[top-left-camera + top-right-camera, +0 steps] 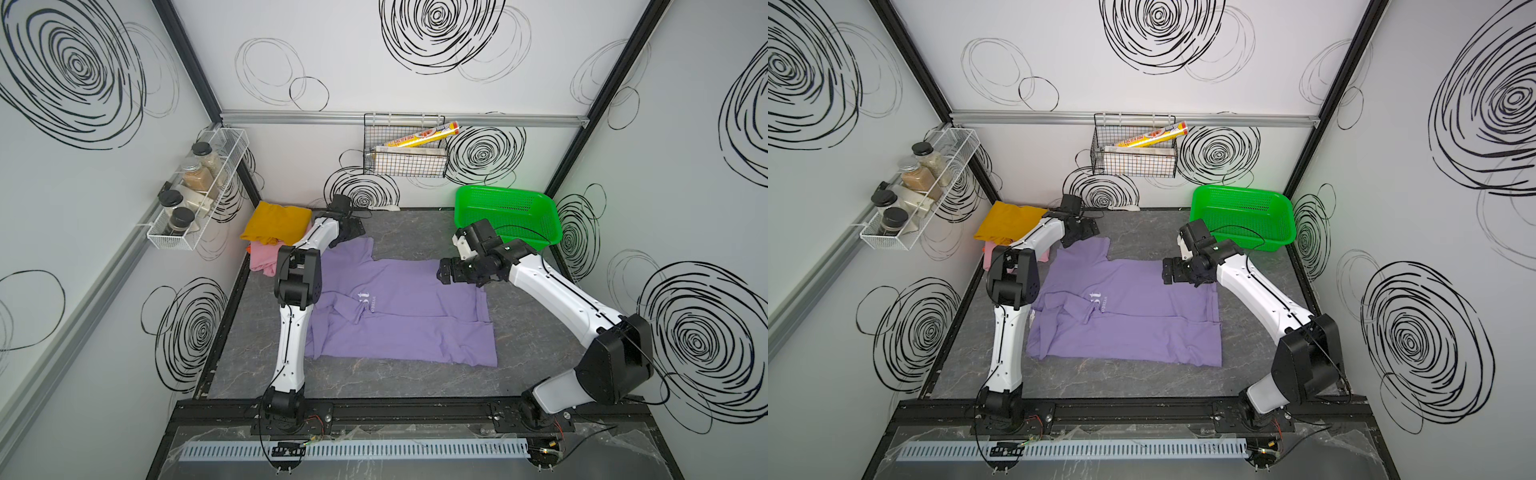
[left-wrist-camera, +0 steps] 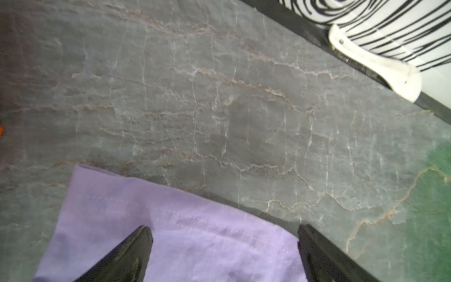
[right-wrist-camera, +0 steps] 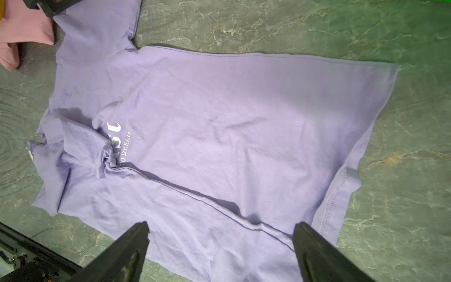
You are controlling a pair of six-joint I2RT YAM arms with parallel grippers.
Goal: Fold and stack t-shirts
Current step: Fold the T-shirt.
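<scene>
Purple shirt spread mid-counter, far edge likely next to fold
Left gripper gapes wide over the far-left sleeve, right gripper wide near the far-right corner, neither holding cloth. Best to pinch both together, lift level, and fold nearward without dragging.

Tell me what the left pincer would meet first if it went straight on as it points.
Probably the lavender t-shirt, whose sleeve lies ahead of the open left pincer; depth is unclear.

A purple t-shirt, a pink t-shirt and a green basket are carried by the grey marbled table.
</scene>
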